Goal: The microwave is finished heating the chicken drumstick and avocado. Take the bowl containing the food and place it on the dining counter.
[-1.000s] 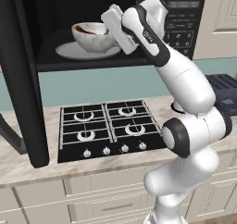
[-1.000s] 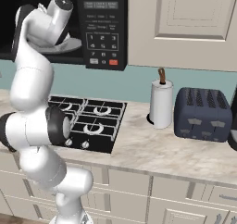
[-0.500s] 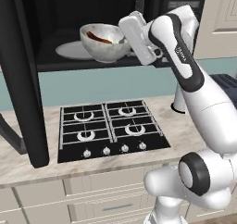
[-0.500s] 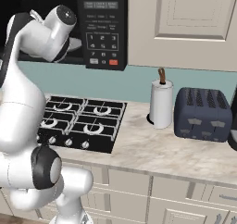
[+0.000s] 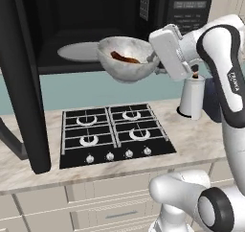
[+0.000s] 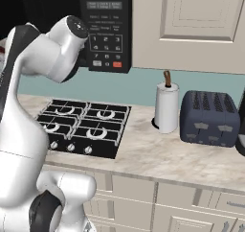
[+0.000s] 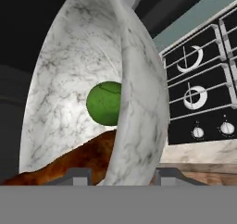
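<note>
wall: teal backsplash (image 6: 143, 85) | cabinets: cream (image 6: 191, 15) | counter: beige marble (image 6: 167, 152)

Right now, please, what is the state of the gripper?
Gripper: closed on the rim of the bowl, holding it in front of the microwave.

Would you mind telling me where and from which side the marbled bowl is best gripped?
Grip the marbled bowl at its thin rim, one finger inside and one outside, coming from the side facing the paper towel roll. The wall is too wide and round to span. The pincer is shut on the rim just so.
</note>
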Robot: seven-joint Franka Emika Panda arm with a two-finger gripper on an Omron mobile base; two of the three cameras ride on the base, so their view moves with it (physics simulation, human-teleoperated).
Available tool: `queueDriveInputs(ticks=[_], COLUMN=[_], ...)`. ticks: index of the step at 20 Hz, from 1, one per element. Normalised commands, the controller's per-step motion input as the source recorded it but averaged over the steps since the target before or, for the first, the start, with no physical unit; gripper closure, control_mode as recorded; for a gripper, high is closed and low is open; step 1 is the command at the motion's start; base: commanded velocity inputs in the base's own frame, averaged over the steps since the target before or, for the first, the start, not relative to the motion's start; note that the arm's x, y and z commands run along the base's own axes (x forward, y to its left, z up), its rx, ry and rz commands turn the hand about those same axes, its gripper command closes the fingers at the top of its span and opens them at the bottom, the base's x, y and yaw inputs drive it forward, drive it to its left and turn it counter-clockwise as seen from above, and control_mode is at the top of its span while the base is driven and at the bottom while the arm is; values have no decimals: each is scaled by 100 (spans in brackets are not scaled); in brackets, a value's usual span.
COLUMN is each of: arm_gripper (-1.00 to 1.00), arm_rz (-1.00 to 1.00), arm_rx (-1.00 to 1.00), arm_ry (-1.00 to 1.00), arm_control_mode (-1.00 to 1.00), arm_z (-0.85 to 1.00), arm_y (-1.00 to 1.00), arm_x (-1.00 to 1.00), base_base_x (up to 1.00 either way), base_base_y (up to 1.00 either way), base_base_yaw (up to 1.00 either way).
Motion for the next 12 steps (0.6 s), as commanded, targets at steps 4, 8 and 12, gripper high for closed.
queueDriveInputs(ticks=[4,8,12], arm_gripper=[100,100,100], arm_rz=[5,0,0], arm_rx=[-16,-15,-2], arm_ry=[0,-1,0], arm_control_mode=[-100,-100,-100], arm_z=[-44,-52,-3], arm_y=[-68,-60,-4], arm_x=[-100,-84,-9], base_base_x=[0,0,0], base_base_y=[0,0,0], base_base_yaw=[0,0,0])
